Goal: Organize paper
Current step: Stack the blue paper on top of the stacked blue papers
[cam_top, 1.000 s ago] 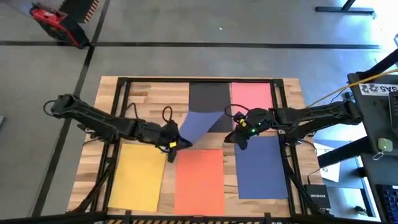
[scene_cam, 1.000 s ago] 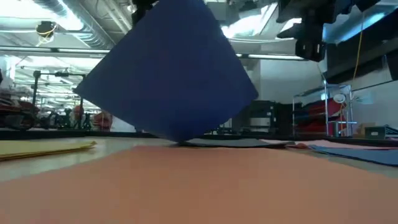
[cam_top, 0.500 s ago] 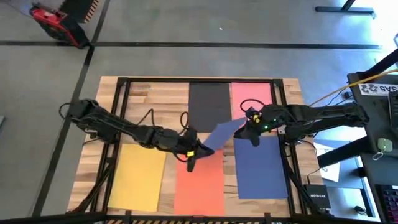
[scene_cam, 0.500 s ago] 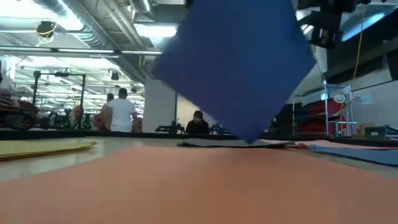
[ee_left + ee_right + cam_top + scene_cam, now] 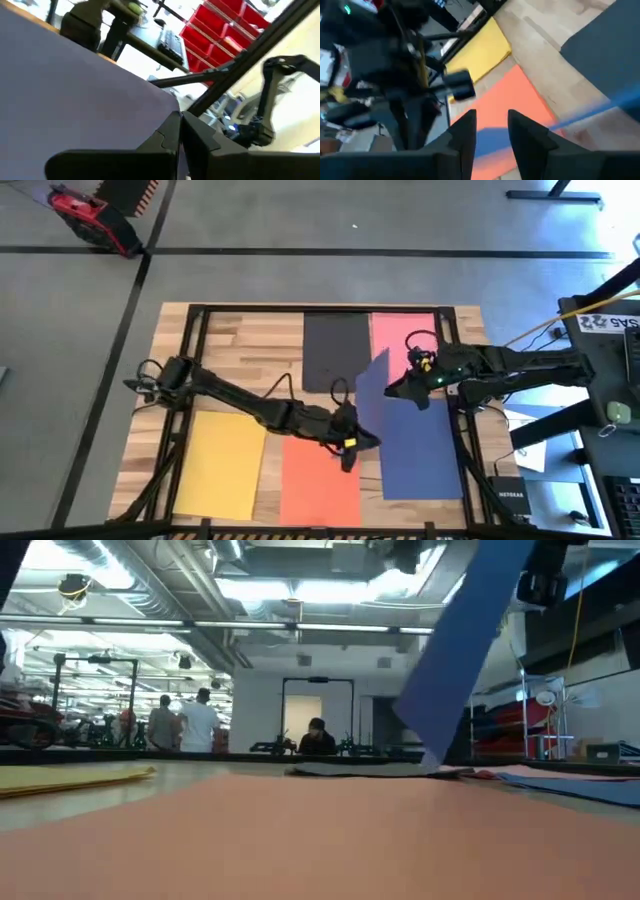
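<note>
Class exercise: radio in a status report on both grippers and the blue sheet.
Left gripper shut on lifted blue sheet, right gripper open around it, above second blue sheet. Nothing in the way.

Straight down over the whole counter (image 5: 250,340); level across it from counter height; close from each wrist; orange sheet (image 5: 318,480) shared by all but the left wrist.

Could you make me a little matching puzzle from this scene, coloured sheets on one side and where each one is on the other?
Things:
1. yellow sheet
2. black sheet
3. orange sheet
4. lifted blue sheet

Places:
A. held up in the air between the left gripper and the right gripper
B. flat at the near left of the table
C. flat at the far middle
D. flat at the near middle

Pairs: 1-B, 2-C, 3-D, 4-A
</note>
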